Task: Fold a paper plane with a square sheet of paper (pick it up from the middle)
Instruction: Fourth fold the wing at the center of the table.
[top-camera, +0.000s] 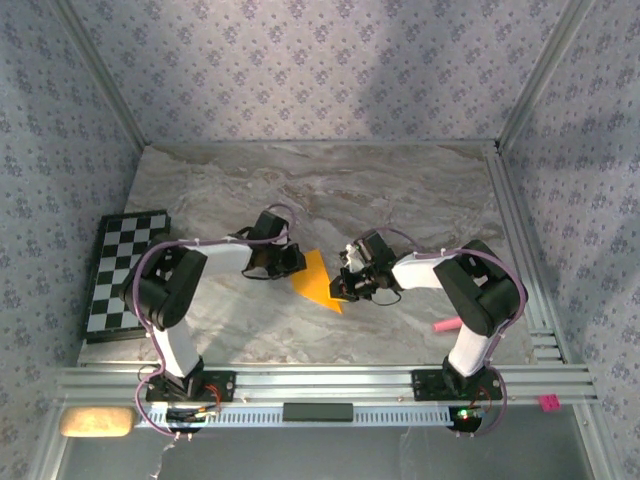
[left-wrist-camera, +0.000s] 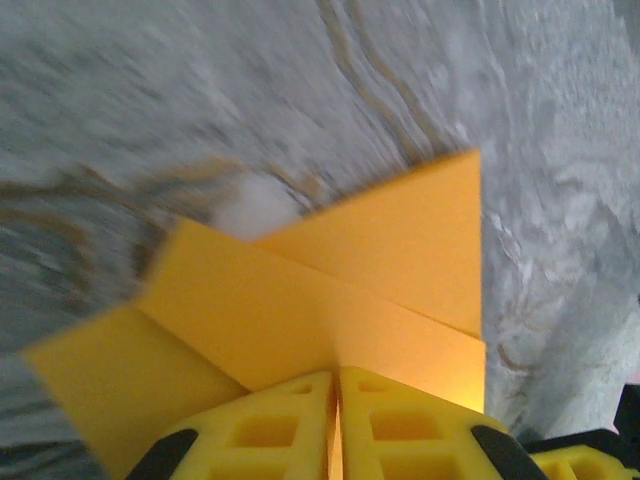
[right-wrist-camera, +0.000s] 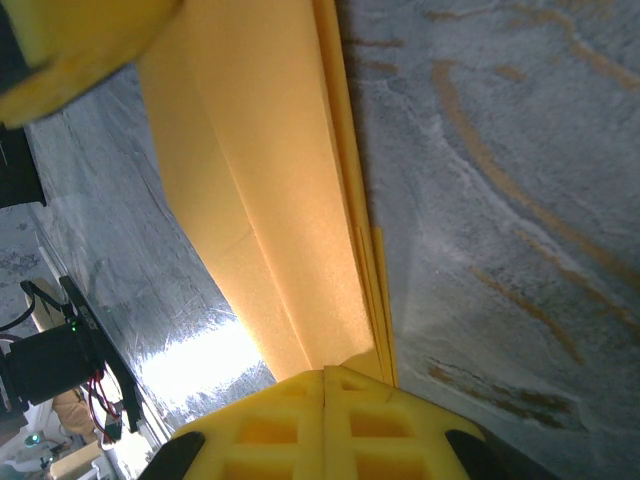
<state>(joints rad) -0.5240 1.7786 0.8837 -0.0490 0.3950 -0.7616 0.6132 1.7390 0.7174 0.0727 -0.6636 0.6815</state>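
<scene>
matt orange paper (top-camera: 318, 280), glossy marbled table (top-camera: 420, 190)

Soft, even light falls from overhead in the top view, and the folded sheet of thin orange-yellow paper (top-camera: 316, 282) casts barely any shadow on the grey marbled tabletop (top-camera: 400, 190); fine detail is coarse. In the left wrist view the paper (left-wrist-camera: 330, 300) is fairly sharp, while the tabletop (left-wrist-camera: 150, 110) left of it and beyond it is smeared with blur. In the right wrist view the paper (right-wrist-camera: 270, 200) glows warmly, and white glare burns out the tabletop (right-wrist-camera: 205, 365) just left of it.
</scene>
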